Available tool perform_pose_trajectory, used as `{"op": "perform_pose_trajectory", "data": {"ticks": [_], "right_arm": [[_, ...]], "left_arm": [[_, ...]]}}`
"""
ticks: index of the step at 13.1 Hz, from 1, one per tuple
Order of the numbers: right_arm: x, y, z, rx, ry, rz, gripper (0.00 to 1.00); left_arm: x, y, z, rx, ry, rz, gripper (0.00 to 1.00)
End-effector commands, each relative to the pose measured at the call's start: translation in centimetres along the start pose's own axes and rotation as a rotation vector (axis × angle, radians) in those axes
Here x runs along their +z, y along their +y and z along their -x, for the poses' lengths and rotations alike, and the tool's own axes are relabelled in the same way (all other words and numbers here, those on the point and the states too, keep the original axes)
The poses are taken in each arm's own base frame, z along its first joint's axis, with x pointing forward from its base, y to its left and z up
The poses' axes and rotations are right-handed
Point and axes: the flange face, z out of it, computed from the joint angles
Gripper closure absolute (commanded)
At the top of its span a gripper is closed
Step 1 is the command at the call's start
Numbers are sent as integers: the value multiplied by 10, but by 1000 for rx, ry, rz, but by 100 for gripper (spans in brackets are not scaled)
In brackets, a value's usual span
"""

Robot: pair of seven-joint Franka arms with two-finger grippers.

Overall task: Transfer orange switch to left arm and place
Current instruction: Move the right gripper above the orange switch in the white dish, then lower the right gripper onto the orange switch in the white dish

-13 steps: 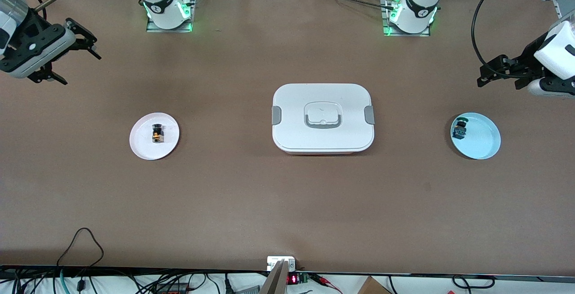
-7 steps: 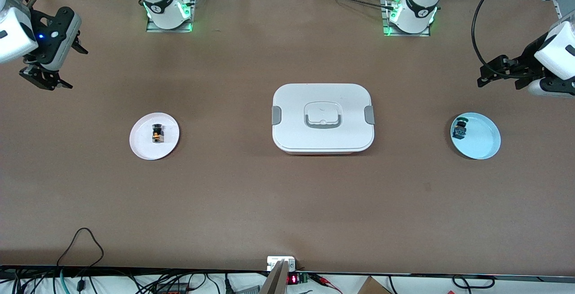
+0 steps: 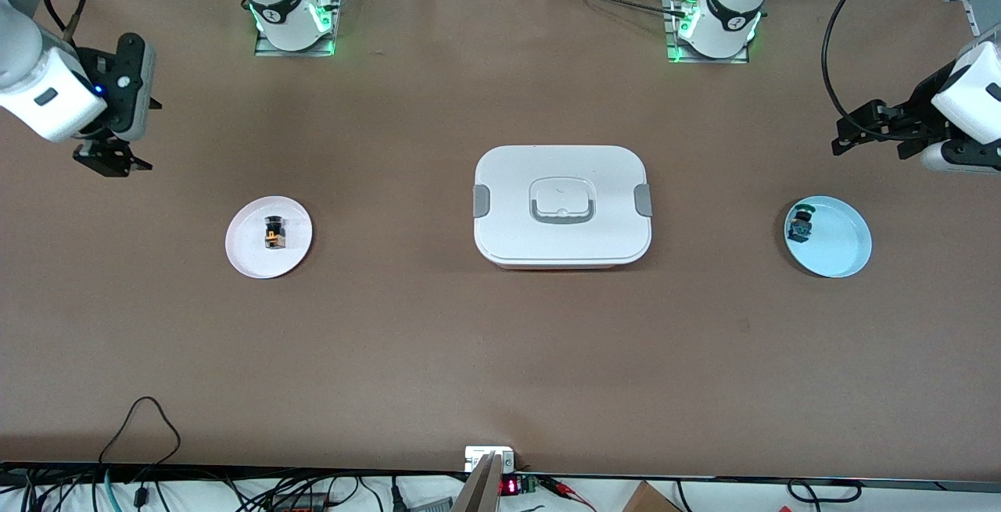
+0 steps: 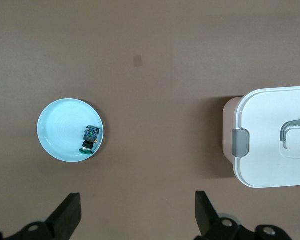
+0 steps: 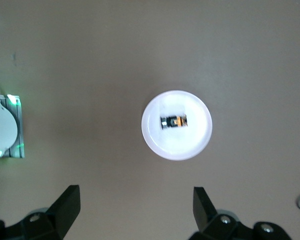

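With both arms' jaws spread wide and empty, the right gripper (image 3: pixel 109 159) risks knocking the tiny black orange-accented switch (image 3: pixel 273 232) askew on its round pink plate (image 3: pixel 249 258) — or, later, either arm clipping the large white lidded box (image 3: pixel 561 205) mid-counter — while the left gripper (image 3: pixel 864 127) waits above the counter near the round blue plate (image 3: pixel 841 250).

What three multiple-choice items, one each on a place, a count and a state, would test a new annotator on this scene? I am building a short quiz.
1. The orange switch lies:
A on the pink plate
B on the box
C on the bare table

2. Plates on the table:
A one
B two
C three

3. The right gripper is:
A shut on the switch
B open, empty
C shut on a plate

Answers: 1 A, it sits inside the plate's rim; 2 B, one pink, one blue plate; 3 B, the right wrist view shows spread fingers with nothing between.
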Motion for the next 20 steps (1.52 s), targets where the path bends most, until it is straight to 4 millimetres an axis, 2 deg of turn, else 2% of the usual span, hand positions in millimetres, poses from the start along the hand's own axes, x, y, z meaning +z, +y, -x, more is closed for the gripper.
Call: {"op": "perform_pose_trajectory", "data": {"ticks": [1,3,6,10,12,14,18,20], "right_arm": [[29,26,10,-45,37,-16,0],[49,37,10,-82,32,-16,0],[88,39,9,-93,27,15,0],[150,37,2,-138,3,72,0],[190,31,-3,-167,-1,112,0],[221,23,-7,-173,-3,122,0],[278,33,-3,-214,-6,80,0],[296,36,-2,-214,-6,66,0]], "left_arm": [[-6,-2,-5,-11,-8,-26,0],[-6,-2,-5,-11,-8,-26,0],[-6,-2,-5,-9,-7,-22,0],[-6,-3,-5,-12,-7,-22,0],[-6,-3,-5,-11,-7,-22,0],[-6,-3,-5,-12,-7,-22,0],[-6,-2,-5,-11,-7,-22,0],[-6,-3,-5,-12,-7,-22,0]]}}
